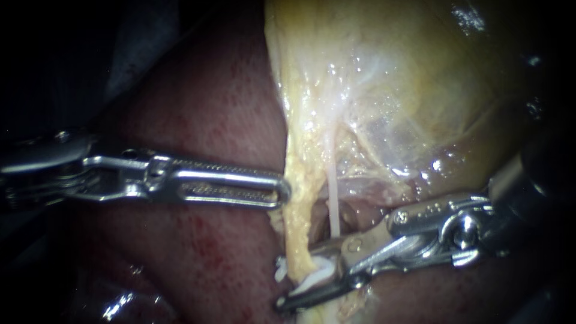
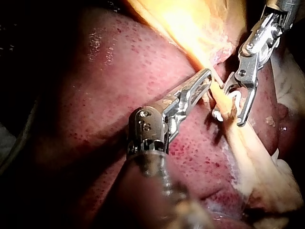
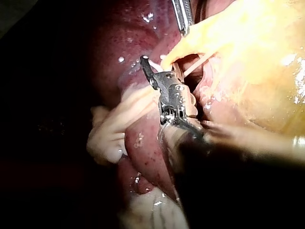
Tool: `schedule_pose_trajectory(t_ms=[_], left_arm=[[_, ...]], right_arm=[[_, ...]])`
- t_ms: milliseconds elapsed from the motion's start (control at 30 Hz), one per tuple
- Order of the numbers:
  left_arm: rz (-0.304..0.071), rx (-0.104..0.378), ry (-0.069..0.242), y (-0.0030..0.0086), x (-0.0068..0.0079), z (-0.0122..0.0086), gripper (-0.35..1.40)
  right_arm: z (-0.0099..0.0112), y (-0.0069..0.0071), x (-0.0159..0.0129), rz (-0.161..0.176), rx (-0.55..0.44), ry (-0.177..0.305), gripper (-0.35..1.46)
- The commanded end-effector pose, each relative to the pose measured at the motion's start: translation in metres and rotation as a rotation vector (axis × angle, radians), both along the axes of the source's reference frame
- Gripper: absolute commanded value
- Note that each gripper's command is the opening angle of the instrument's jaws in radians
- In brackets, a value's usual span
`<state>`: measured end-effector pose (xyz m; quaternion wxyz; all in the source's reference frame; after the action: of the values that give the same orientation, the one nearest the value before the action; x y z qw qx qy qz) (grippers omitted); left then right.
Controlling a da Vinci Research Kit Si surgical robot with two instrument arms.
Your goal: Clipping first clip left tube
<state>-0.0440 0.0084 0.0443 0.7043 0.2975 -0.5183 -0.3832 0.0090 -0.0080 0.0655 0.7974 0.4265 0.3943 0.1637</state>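
1. The right instrument (image 1: 295, 277) is holding a white clip (image 1: 323, 271) in its hand, which is standing narrowly apart.
2. The left tube (image 1: 295, 231) is passing through that clip, between the hand's two sides, and a thin pale tube (image 1: 332, 198) is running just beside it.
3. The left instrument (image 1: 285, 192) is lying over the liver (image 1: 210, 120) with its hand closed and its tip touching the left tube.
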Motion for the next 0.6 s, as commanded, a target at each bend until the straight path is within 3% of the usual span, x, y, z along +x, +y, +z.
schedule_pose_trajectory(t_ms=[33,600], left_arm=[[0.000,0.000,0.001,0.0000,0.0000,0.0000,-0.35],[0.002,0.000,0.000,0.0000,-0.0001,0.0000,-0.35]], right_arm=[[0.0000,0.0000,0.0000,0.003,0.005,-0.004,0.31],[0.0004,0.0004,-0.0003,0.007,0.022,-0.032,-0.03]])
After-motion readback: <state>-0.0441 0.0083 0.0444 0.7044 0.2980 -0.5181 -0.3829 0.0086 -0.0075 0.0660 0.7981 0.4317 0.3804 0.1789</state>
